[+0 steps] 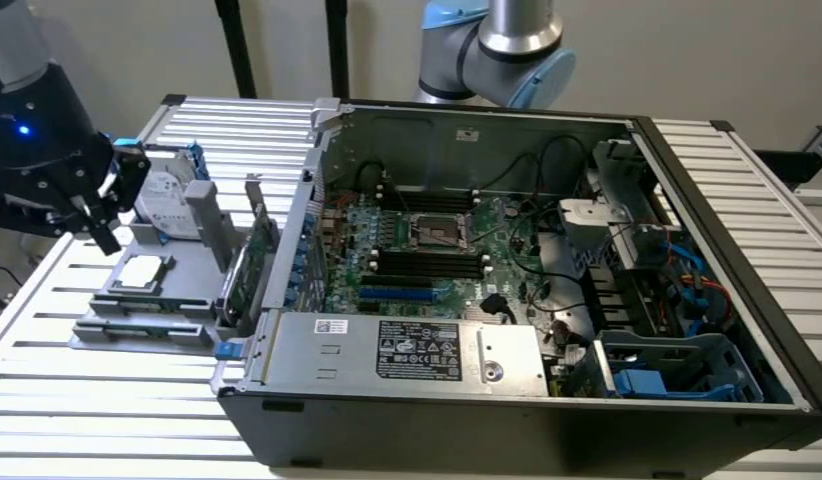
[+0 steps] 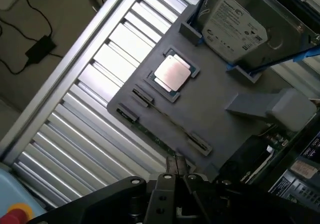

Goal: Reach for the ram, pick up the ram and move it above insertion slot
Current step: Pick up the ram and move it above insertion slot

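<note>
gripper [image 2: 176, 165] close over thin green ram [image 2: 152, 134] on grey tray [image 2: 215, 109]

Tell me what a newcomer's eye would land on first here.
The open computer case dominates the exterior view, its green motherboard and black memory slots laid bare. At that view's left, the gripper hangs over a grey holder tray carrying a silver processor and a hard drive.
</note>
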`<state>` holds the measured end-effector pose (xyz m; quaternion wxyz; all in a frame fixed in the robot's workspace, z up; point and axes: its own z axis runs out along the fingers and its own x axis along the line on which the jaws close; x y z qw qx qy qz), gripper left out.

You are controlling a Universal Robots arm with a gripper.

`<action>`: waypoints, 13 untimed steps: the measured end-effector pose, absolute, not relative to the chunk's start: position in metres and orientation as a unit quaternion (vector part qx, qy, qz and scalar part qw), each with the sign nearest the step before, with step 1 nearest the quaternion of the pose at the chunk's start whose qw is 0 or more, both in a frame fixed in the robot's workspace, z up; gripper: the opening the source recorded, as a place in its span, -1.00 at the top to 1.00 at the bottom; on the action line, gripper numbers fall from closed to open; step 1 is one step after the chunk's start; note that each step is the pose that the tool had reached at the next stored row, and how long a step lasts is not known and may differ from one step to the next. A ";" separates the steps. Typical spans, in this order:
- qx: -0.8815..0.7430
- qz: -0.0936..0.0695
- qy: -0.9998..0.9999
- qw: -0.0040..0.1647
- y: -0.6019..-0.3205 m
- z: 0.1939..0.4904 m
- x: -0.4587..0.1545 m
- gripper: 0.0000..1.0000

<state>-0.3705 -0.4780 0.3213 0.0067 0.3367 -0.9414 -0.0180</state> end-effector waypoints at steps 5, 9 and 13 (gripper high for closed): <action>0.379 -0.018 -0.925 0.008 -0.478 0.321 -0.370 0.79; 0.413 -0.017 -0.911 0.008 -0.478 0.320 -0.370 0.79; 0.445 -0.017 -0.895 0.009 -0.478 0.320 -0.370 0.79</action>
